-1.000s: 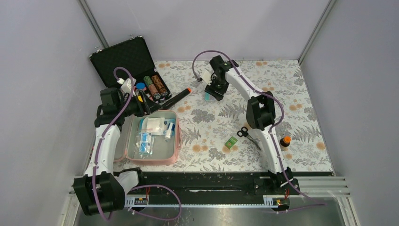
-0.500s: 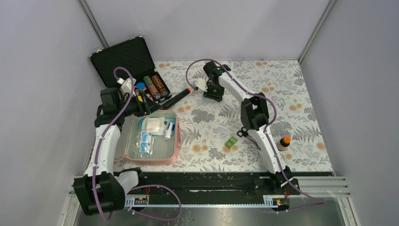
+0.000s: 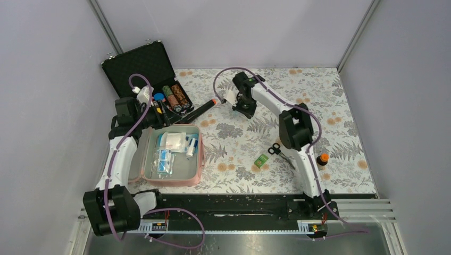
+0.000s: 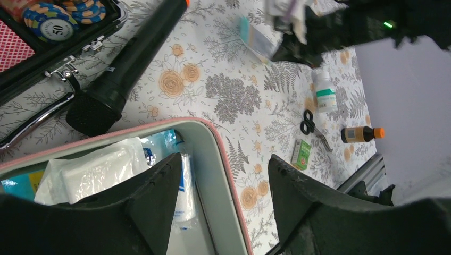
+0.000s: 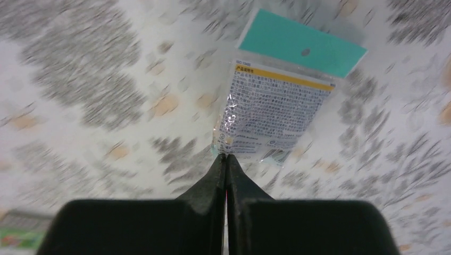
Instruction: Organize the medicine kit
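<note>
While the medicine kit point(image 3: 171, 181) is lying open at the near-left of the table, its tray part-filled with gauze and sachets, the left gripper point(image 4: 223, 180) is hanging over its far rim with its jaws standing apart and nothing between them.

Change noted: the right gripper point(image 5: 226, 159), which was open a second ago, is now pinching shut on the lower corner of a clear packet point(image 5: 287, 101) with a teal header. The packet is appearing to hang clear of the cloth, so one more loose item is judged to be on its way to the kit.

Clearances: a black cylinder point(image 3: 199, 110) with an orange tip is lying slantwise between packet and kit, one end near the kit's far corner. The black chip case point(image 3: 159, 79) is crowding the far-left corner. Scissors point(image 3: 276, 151), a green box point(image 3: 260, 160) and a brown bottle point(image 3: 322, 159) are waiting at the near right. Open cloth is remaining through the middle; the waiting left arm is narrowing the approach over the kit's far edge.
</note>
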Controlling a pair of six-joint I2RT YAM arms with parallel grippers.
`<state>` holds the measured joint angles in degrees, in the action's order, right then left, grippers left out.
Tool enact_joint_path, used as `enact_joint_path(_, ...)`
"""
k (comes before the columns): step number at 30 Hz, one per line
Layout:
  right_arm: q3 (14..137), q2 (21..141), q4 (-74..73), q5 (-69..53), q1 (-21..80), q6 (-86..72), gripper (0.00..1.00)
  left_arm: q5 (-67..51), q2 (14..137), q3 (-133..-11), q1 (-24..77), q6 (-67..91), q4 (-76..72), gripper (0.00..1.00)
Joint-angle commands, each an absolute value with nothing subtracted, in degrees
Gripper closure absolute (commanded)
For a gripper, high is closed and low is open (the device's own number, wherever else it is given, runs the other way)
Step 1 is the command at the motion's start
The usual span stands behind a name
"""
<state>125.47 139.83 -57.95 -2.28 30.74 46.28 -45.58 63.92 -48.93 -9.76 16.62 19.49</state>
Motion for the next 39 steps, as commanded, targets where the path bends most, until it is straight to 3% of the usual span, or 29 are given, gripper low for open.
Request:
enact_joint_path(1,112.4,119.1,-52.6,-12.7,31.3,34.7,1.00,-43.5,67.9,-51.3,-9.3,18.9,14.8,0.39)
enact_joint_path(8,92.0,101.6,-41.3,-24.0,31.2,20.0,1.00,-44.0,74.6,-53.5,-2.7,18.3,12.6,0.39)
enact_joint_path(16,76.3,93.8,-28.1,-38.0,31.2,6.4,1.00,-45.7,77.8,-51.5,5.7,28.1,-0.3,0.37)
enact_joint_path(20,74.0,93.6,-25.2,-41.6,31.2,3.6,1.00,-48.2,80.5,-51.3,8.6,35.2,-6.7,0.36)
enact_joint_path(34,73.6,97.0,-23.0,-40.8,33.4,1.6,1.00,-46.4,87.9,-58.9,16.3,35.8,0.5,0.35)
enact_joint_path(39,73.7,97.1,-23.0,-40.6,34.3,1.7,1.00,-43.0,91.4,-62.9,19.3,32.7,7.8,0.44)
